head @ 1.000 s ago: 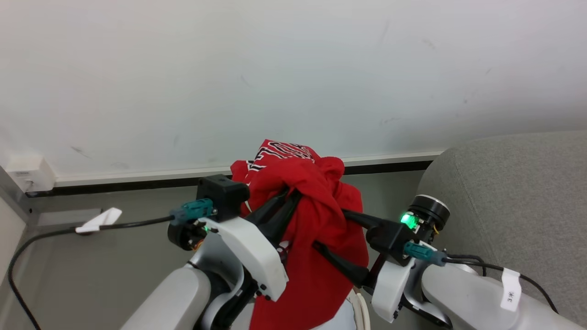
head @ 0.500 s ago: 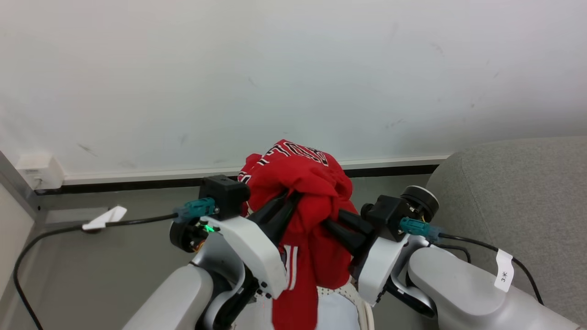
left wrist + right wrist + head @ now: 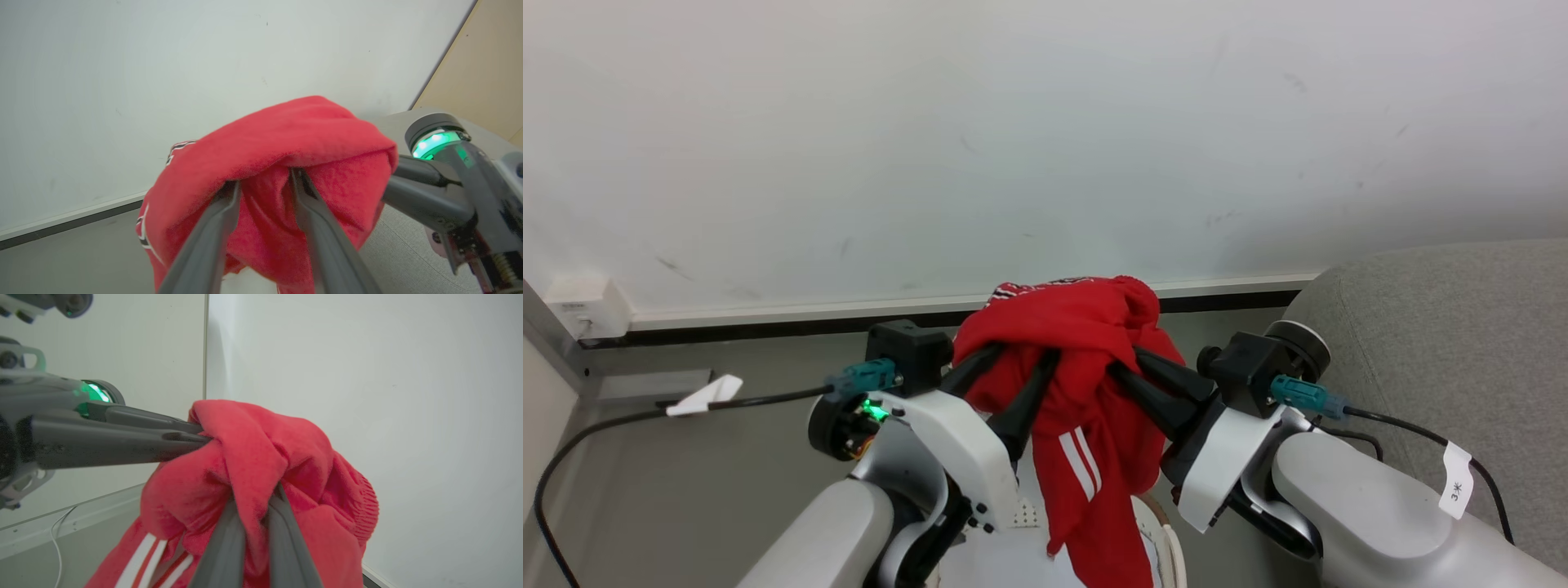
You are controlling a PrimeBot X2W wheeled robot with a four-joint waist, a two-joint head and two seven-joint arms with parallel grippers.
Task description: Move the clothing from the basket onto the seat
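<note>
Red clothing [image 3: 1086, 359] up high: right jaws pinching a fold, left jaws parted beneath. Swing right over the seat [image 3: 1437, 343], tail clearing the basket [image 3: 1171, 554].

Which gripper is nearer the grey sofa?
Right. The right gripper grips the red jersey on the side facing the sofa; the left gripper, fingers apart, is at the jersey's other side.

White wall [image 3: 1045, 122] (faintly scuffed), pale skirting [image 3: 768, 311], grey floor [image 3: 686, 457], socket box [image 3: 584, 306]

White wall [image 3: 1013, 122] (faintly scuffed), grey floor [image 3: 686, 490]
</note>
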